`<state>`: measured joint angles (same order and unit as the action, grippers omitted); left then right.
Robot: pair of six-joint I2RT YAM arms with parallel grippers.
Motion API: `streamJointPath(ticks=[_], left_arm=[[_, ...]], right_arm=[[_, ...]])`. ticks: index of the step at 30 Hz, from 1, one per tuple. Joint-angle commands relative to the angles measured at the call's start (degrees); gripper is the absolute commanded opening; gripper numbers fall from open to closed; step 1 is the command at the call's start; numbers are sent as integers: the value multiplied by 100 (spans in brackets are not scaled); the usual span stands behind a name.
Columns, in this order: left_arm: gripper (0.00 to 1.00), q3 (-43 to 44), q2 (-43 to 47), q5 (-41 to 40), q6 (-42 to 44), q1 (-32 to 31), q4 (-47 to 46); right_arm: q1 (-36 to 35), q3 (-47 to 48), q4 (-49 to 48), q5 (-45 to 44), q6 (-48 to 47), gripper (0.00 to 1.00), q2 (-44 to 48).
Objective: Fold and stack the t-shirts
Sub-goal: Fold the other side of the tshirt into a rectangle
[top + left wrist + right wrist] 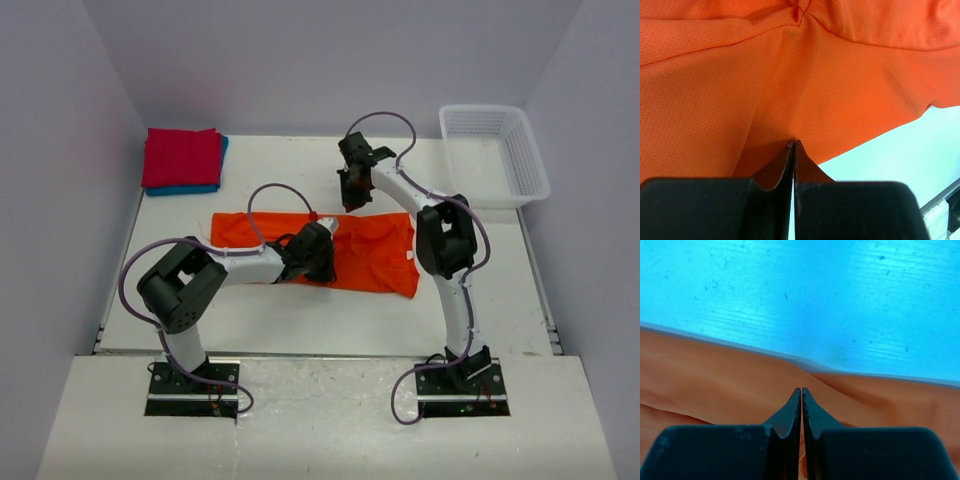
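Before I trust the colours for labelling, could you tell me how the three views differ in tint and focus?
Top external: even light, orange t-shirt true-coloured. Left wrist: weave sharp, table faintly green. Right wrist: strong cyan cast on the table, t-shirt dulled to tan.

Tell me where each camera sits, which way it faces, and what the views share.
Top external: above and behind the robot, looking down on the table; left arm and right arm show whole.
Left wrist: on the left arm, facing the orange t-shirt; left gripper shut on its edge.
Right wrist: on the right arm, facing the same cloth and the table beyond; right gripper shut above the cloth.
Shared: the orange t-shirt shows in all three.
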<state>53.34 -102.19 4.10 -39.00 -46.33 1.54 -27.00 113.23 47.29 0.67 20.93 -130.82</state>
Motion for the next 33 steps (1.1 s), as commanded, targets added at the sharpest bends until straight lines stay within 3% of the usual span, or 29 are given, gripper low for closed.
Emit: streamJointPath(ticks=[1,4,8,16,25,33], left_arm=[[0,-87,-73,-111,24,-96,400],[0,-70,-73,-199,59,-96,408],[0,1,-108,-278,103,-105,417],[0,115,-257,-234,174,-105,408],[0,124,-187,-216,200,-114,443],[0,27,-108,-207,183,-114,470]], right_arm=[[-24,288,263,-453,-229,3,372],[-24,-132,273,-646,-160,5,1057],[-33,-1571,53,-831,16,7,2182],[-156,-3201,-307,-436,262,0,3238],[-218,-3659,-791,-163,412,0,2879],[-218,-3088,-616,-146,473,0,2044]])
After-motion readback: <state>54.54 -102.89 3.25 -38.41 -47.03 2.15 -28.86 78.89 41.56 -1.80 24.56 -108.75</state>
